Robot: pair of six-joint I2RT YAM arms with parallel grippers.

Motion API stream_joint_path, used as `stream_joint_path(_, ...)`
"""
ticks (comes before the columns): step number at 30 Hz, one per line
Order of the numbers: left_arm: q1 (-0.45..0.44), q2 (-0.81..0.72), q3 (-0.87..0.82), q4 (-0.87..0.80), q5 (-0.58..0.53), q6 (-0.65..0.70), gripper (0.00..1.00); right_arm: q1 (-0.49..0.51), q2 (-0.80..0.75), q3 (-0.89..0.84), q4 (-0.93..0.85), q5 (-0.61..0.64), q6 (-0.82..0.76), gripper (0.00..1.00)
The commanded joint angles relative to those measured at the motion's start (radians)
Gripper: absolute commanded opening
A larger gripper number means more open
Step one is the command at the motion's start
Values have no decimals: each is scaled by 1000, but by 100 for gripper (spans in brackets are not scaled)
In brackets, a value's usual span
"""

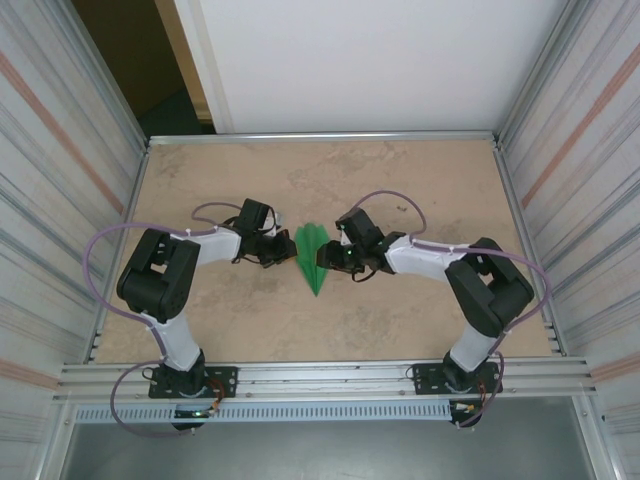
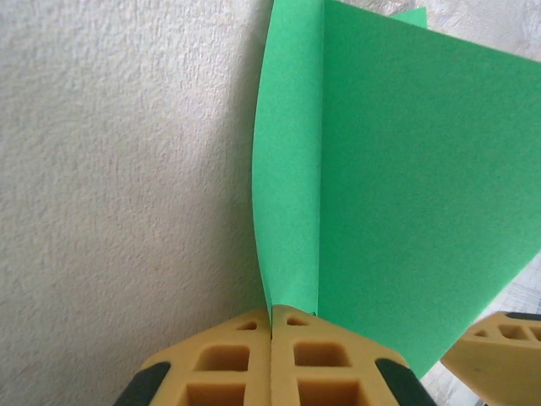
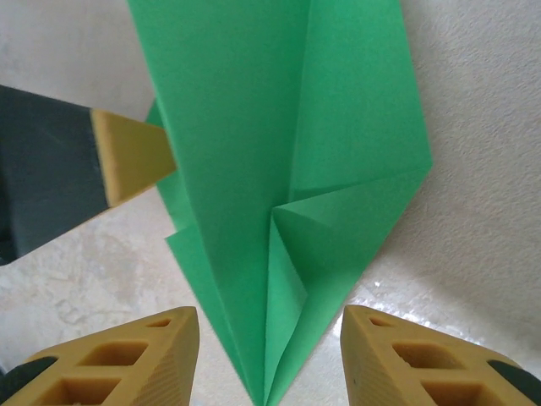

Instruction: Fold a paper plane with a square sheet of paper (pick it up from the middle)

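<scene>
Left wrist view: left gripper (image 2: 270, 315) is clamped on a flap of the paper plane (image 2: 406, 186), mid table (image 1: 200, 190) between the 2 grippers. Right gripper (image 3: 270, 326) hangs open, fingers (image 3: 152, 355) either side of the pointed end. I'd say close it square on the centre crease (image 3: 270, 279) so the layers don't skew.

no legible text or labels, apparently anywhere
</scene>
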Motion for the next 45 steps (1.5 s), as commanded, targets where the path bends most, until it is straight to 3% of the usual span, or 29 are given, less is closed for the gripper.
stream_joint_path(1,-8,-22,-6,9,9,-8,6,14,42,55,-33,-11,-31,47)
stream_joint_path(12,-8,-37,-1,25,45,-31,6,59,120,146,-95,-33,-79,48)
stream_joint_path(24,-8,-68,-2,34,78,-54,6,100,198,251,-214,59,-88,50)
stream_joint_path(36,-8,-63,-5,29,73,-49,6,96,193,252,-239,104,-53,33)
stream_joint_path(45,-8,-60,-3,15,65,-37,6,96,126,216,-198,78,-72,47)
